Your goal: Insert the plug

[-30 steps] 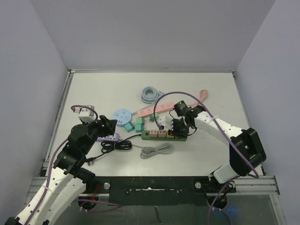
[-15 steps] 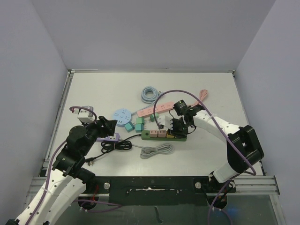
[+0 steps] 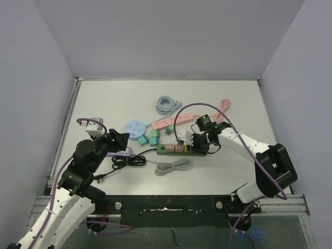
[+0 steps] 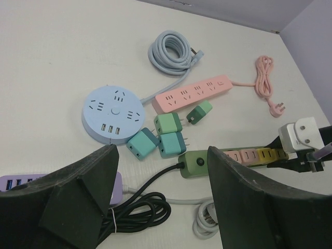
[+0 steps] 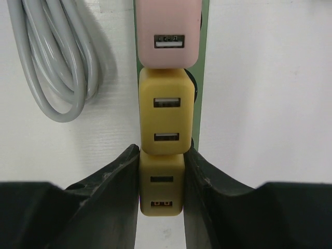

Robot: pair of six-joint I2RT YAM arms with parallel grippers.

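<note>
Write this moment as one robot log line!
step: insertion | right gripper: shut on yellow plug at green power strip | left gripper: open

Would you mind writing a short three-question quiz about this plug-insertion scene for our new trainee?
1. True or false: the left hand is shut on the round blue socket hub.
2. What is the right hand clamped on?
A. the pink adapter
B. the yellow adapter
C. the grey cable coil
3. Short answer: what colour is the loose power strip lying beside the blue cable coil?

Key: 1 false, the left hand is open and holds nothing; 2 B; 3 pink.
</note>
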